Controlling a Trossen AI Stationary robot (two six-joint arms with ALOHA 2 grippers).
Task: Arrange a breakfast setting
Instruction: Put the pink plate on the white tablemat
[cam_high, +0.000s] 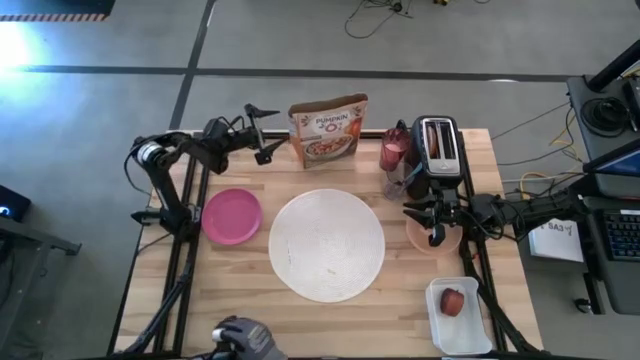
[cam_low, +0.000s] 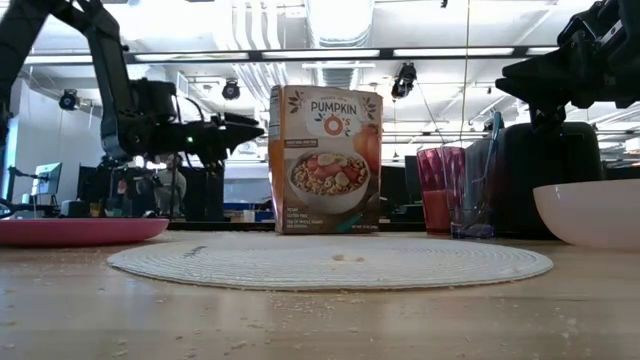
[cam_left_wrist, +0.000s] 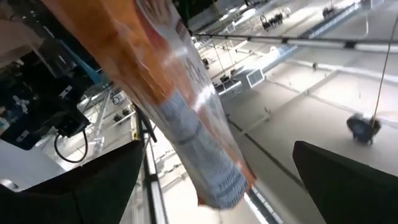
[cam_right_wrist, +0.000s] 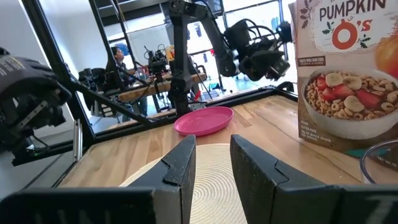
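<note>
Left gripper, spread wide, hangs raised just beside the cereal box; right gripper, fingers narrowly parted, hovers over the peach bowl, white plate alongside

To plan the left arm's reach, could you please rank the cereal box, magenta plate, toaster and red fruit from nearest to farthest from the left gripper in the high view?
From the left gripper, open at the table's back-left:
1. Cereal box, just beside it, at the back.
2. Magenta plate, left side.
3. Toaster, back right.
4. Red fruit, in the white tray, front right.
</note>
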